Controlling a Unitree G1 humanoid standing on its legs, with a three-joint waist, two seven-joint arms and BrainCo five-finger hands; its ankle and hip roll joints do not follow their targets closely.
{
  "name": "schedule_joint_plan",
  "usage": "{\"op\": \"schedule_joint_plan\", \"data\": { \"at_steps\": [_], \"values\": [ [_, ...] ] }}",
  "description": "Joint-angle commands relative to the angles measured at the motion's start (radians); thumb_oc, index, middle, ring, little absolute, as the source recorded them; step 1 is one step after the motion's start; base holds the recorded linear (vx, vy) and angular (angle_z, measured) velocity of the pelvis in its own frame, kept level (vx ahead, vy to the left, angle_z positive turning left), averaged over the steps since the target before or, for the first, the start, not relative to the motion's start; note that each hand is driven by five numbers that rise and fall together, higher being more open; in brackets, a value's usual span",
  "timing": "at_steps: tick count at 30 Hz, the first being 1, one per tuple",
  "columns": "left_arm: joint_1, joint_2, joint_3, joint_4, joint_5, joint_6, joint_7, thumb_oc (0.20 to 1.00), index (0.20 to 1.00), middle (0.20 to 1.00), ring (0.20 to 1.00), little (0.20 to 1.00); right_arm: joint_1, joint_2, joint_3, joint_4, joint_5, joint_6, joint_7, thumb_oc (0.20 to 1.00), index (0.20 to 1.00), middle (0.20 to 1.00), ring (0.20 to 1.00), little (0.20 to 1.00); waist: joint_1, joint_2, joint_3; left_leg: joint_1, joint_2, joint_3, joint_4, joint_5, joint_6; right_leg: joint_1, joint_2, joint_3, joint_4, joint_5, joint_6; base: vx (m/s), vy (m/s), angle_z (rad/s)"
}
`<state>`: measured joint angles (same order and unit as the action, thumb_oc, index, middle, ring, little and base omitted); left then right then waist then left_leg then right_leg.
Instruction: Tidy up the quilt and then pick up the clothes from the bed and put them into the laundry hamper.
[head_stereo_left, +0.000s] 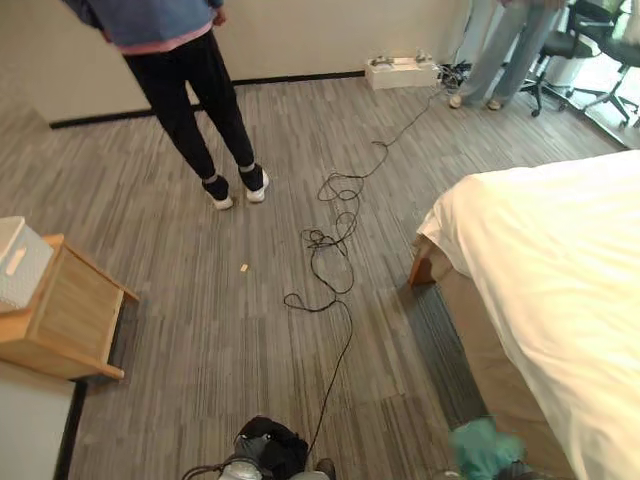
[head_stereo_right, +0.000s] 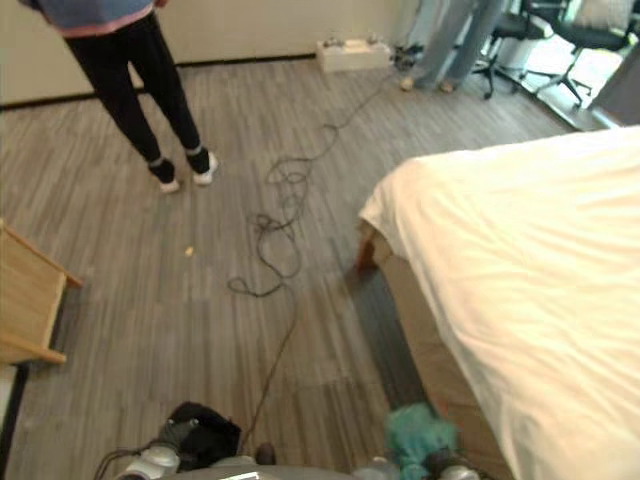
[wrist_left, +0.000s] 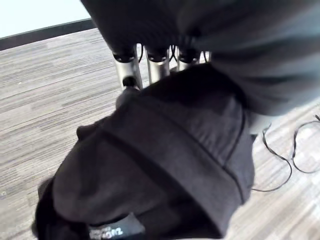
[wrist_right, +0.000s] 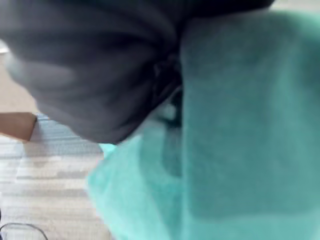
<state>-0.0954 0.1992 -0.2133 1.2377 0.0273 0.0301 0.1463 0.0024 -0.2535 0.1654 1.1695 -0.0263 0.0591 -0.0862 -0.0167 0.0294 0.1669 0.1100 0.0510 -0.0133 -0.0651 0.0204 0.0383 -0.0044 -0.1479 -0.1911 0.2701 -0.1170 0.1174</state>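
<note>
Left hand (wrist_left: 150, 65): fingers curled on black garment (wrist_left: 150, 165) — bottom centre
Right hand: fingers hidden by teal cloth (wrist_right: 240, 140) — cannot tell
Bed (head_stereo_left: 560, 280): right, white quilt (head_stereo_right: 530, 260)

To my right stands the bed (head_stereo_left: 470, 320), a creased white quilt (head_stereo_left: 560, 270) spread over it; beneath me, striped grey floor (head_stereo_left: 200, 300).

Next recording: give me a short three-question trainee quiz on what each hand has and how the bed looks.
1. True or false: the left hand holds a black garment.
2. What colour is the cloth at the right hand? A red, B teal, C yellow.
3. Fill in: the white quilt lies ___ over the bed.

Key: 1 true; 2 B; 3 creased.
</note>
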Motion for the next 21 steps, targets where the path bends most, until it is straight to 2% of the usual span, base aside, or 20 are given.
{"op": "schedule_joint_plan", "data": {
  "at_steps": [1,2,3,7,8,10,15,16,17,19,21],
  "values": [
    [-0.04,0.025,-0.028,0.002,0.059,-0.03,-0.015,0.2,0.2,0.2,0.2,0.2,-0.063,-0.013,0.032,0.001,0.069,-0.024,-0.018,0.2,0.2,0.2,0.2,0.2,0.004,-0.044,0.023,-0.019,-0.046,-0.044,-0.022,-0.07,-0.052,-0.048,0.074,0.18,-0.148,0.033,0.041,0.0,0.095,1.17],
    [-0.04,0.025,-0.028,0.002,0.059,-0.03,-0.015,0.2,0.2,0.2,0.2,0.2,-0.063,-0.013,0.032,0.001,0.069,-0.024,-0.018,0.2,0.2,0.2,0.2,0.2,0.004,-0.044,0.023,-0.018,-0.046,-0.044,-0.022,-0.07,-0.052,-0.047,0.074,0.18,-0.148,0.033,0.041,0.0,0.046,1.35],
    [-0.042,0.019,-0.052,0.011,0.087,-0.024,-0.026,0.2,0.2,0.2,0.2,0.2,-0.049,-0.009,0.033,-0.014,0.08,-0.023,-0.009,0.2,0.2,0.2,0.2,0.2,0.001,-0.051,0.017,-0.019,-0.069,-0.073,-0.022,-0.074,-0.043,-0.025,0.078,0.211,-0.18,0.033,0.034,0.01,0.067,1.18],
    [-0.038,0.013,-0.052,0.018,0.089,-0.024,-0.027,0.2,0.2,0.2,0.2,0.2,-0.047,-0.007,0.054,-0.019,0.048,-0.023,-0.007,0.2,0.2,0.2,0.2,0.2,0.009,-0.049,0.011,-0.016,-0.076,-0.075,-0.022,-0.073,-0.036,0.002,0.067,0.187,-0.205,0.049,0.043,0.0,0.037,0.73],
    [-0.119,-0.009,-0.243,-0.019,0.306,0.005,0.004,0.2,0.2,0.2,0.2,0.2,-0.095,-0.086,0.067,0.061,-0.001,-0.014,-0.107,0.2,0.2,0.2,0.2,0.2,-0.01,-0.015,0.058,-0.098,-0.06,-0.041,-0.022,-0.02,-0.076,0.036,0.138,0.194,-0.24,-0.004,-0.029,0.01,0.025,-0.03],
    [-0.128,0.002,-0.237,-0.025,0.306,0.005,0.004,0.2,0.2,0.2,0.2,0.2,-0.088,-0.075,0.078,0.075,-0.004,-0.006,-0.095,0.2,0.2,0.2,0.2,0.2,0.003,-0.019,0.062,-0.088,-0.055,-0.018,-0.022,-0.02,-0.076,0.026,0.139,0.179,-0.232,-0.004,-0.03,0.01,-0.009,-0.17],
    [-0.13,0.02,-0.252,-0.025,0.376,0.009,0.015,0.2,0.2,0.2,0.2,0.2,-0.081,-0.073,0.08,0.079,0.004,-0.015,-0.075,0.2,0.2,0.2,0.2,0.2,0.019,-0.015,0.062,-0.051,-0.041,0.027,-0.006,-0.025,-0.092,0.066,0.134,0.155,-0.309,0.016,-0.03,0.07,-0.087,-0.21],
    [-0.127,0.024,-0.233,-0.025,0.359,0.007,0.024,0.2,0.2,0.2,0.2,0.2,-0.085,-0.076,0.081,0.063,0.007,-0.023,-0.077,0.2,0.2,0.2,0.2,0.2,0.024,-0.016,0.076,-0.08,-0.043,0.04,0.105,-0.044,-0.101,0.085,0.127,0.151,-0.337,0.024,-0.031,0.04,-0.104,-0.07],
    [-0.128,0.026,-0.216,-0.028,0.343,0.009,0.036,0.2,0.2,0.2,0.2,0.2,-0.088,-0.081,0.08,0.048,0.01,-0.028,-0.079,0.2,0.2,0.2,0.2,0.2,0.036,-0.019,0.092,-0.126,-0.05,0.044,0.208,-0.026,-0.116,0.099,0.121,0.148,-0.352,0.026,-0.036,-0.02,-0.14,-0.12],
    [-0.139,0.029,-0.185,-0.045,0.293,0.009,0.069,0.2,0.2,0.2,0.2,0.2,-0.096,-0.102,0.066,0.017,0.024,-0.039,-0.091,0.2,0.2,0.2,0.2,0.2,0.062,-0.027,0.136,-0.294,-0.041,0.044,0.48,0.072,-0.171,0.126,0.102,0.118,-0.357,0.022,-0.054,-0.03,-0.139,0.13],
    [-0.14,0.03,-0.183,-0.051,0.284,0.015,0.073,0.2,0.2,0.2,0.2,0.2,-0.103,-0.108,0.064,0.007,0.025,-0.034,-0.096,0.2,0.2,0.2,0.2,0.2,0.063,-0.026,0.146,-0.346,-0.034,0.042,0.554,0.084,-0.172,0.136,0.101,0.102,-0.357,0.012,-0.059,0.1,-0.075,0.46]
  ]
}}
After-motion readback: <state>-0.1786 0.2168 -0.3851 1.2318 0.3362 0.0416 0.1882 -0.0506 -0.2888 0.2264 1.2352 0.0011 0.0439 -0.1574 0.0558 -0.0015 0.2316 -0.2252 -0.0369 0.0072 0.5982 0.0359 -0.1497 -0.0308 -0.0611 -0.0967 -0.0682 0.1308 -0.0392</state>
